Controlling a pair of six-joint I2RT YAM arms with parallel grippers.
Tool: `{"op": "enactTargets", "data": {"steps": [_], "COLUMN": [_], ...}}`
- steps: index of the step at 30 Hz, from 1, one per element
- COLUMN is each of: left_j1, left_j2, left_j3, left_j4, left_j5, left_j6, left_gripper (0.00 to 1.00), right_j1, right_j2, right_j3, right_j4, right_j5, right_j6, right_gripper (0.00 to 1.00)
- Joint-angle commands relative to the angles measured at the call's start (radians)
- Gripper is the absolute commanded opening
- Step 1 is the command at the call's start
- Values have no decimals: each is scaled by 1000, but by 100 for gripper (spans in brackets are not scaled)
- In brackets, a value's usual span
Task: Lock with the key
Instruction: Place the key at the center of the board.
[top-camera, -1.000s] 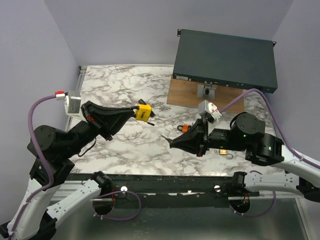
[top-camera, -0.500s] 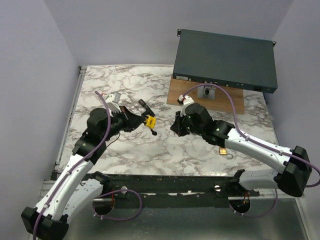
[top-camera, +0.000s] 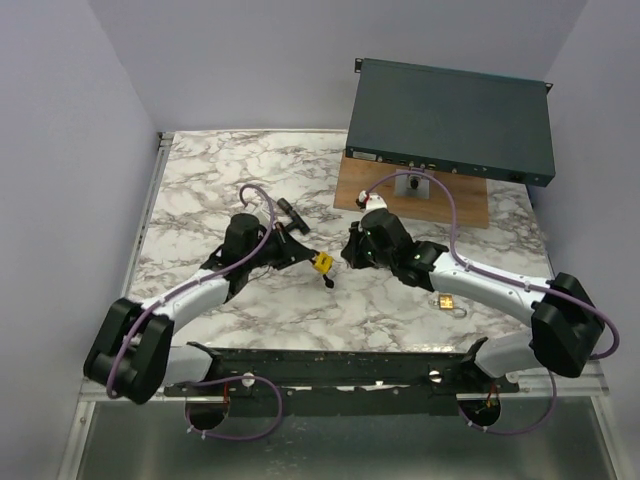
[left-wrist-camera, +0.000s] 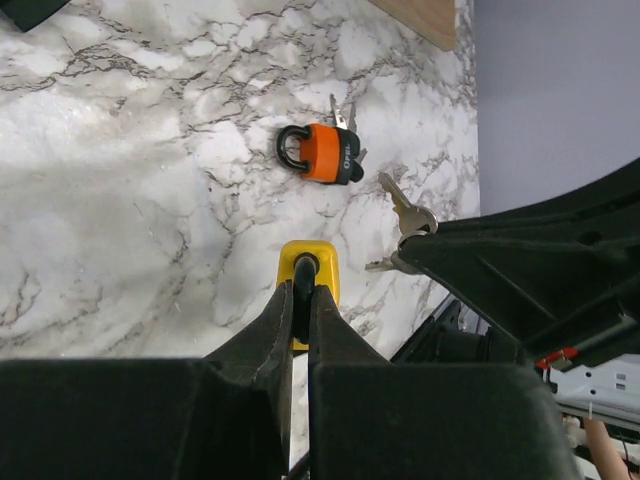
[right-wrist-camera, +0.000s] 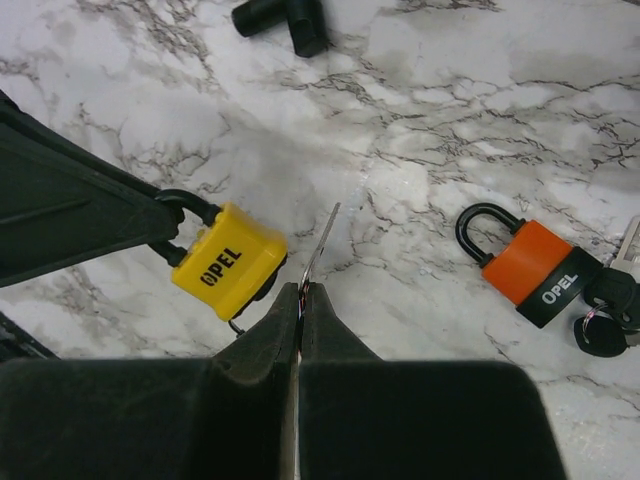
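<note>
— Location of yellow padlock (top-camera: 322, 263)?
— Centre of the overhead frame, over marble table (top-camera: 200, 180). Lower centre in the left wrist view. Left of centre in the right wrist view, "OPEL" face showing.

— Grip on it?
— Clamped at the black shackle by left gripper (left-wrist-camera: 303, 275), fingers pressed together around it, yellow body projecting past the tips.

— Status of key (right-wrist-camera: 320, 245)?
— Pinched edge-on in right gripper (right-wrist-camera: 302, 292), jaws closed on it. Blade pointing up-frame, just beside the padlock's right edge, a narrow gap between.

— Anything else close by?
— orange padlock (right-wrist-camera: 530, 262), flat on the marble at the right of the right wrist frame, key bunch (right-wrist-camera: 605, 300) touching its base; well apart from the yellow one.
</note>
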Motion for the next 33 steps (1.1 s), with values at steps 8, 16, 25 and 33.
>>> {"op": "enactTargets", "data": {"steps": [8, 16, 25, 33], "left_j1": [-12, -14, -14, -14], "left_j2": [370, 402, 416, 377], "left_j3": [82, 124, 170, 187], "left_j4": [308, 119, -26, -103], "left_j5": [53, -44, -112, -163], "left_j6": [-81, -2, 49, 72], "left_gripper": [0, 9, 20, 51], "right_j1": [-5, -5, -5, -5], "right_j2": [93, 172, 270, 305], "right_j3": [0, 13, 53, 75], "right_j4": [52, 62, 63, 66], "right_j5": [101, 77, 45, 24], "right_j6": [41, 53, 65, 93], "right_gripper": [1, 1, 1, 1]}}
